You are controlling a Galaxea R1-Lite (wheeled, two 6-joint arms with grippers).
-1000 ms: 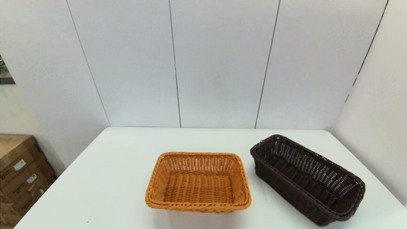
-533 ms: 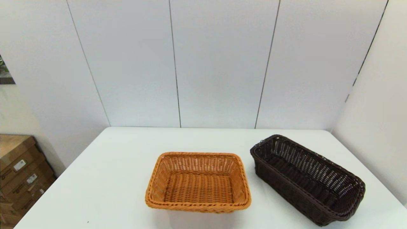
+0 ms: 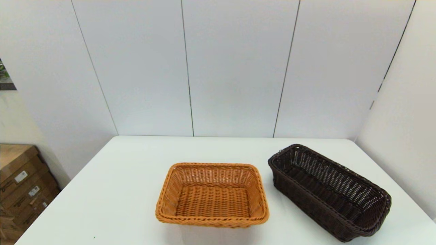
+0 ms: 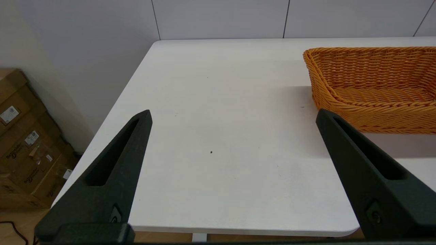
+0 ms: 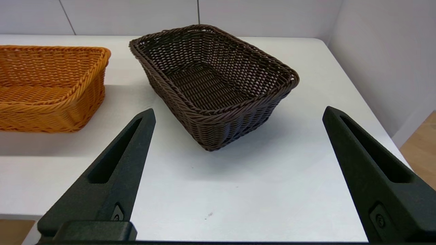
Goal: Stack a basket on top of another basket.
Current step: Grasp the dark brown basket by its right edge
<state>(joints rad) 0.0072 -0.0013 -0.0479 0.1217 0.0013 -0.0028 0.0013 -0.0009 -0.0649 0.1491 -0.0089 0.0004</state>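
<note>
On the white table (image 3: 112, 190) two woven wicker baskets sit apart from each other, neither stacked. The orange-tan basket (image 3: 212, 194) rests upright near the middle of the table's near edge, its long sides running parallel to that edge, its braided rim level and its inside empty. The dark brown basket (image 3: 328, 191) stands on the table's right part, turned at an angle so that one short end points toward the far edge and the other toward the near right corner; a strip of bare tabletop separates it from the orange-tan one. Neither arm reaches into the head view. The left gripper (image 4: 233, 115) hangs just off the near edge toward the left corner, its two black fingers (image 4: 115, 163) spread wide and holding nothing, with the orange-tan basket off to one side of it. The right gripper (image 5: 238, 114) hangs just off the near edge on the right part, fingers (image 5: 115, 166) likewise spread wide and empty, facing the dark brown basket's near short end without touching it. Cardboard boxes (image 3: 20, 183) stand on the floor beyond the table's left edge.
</note>
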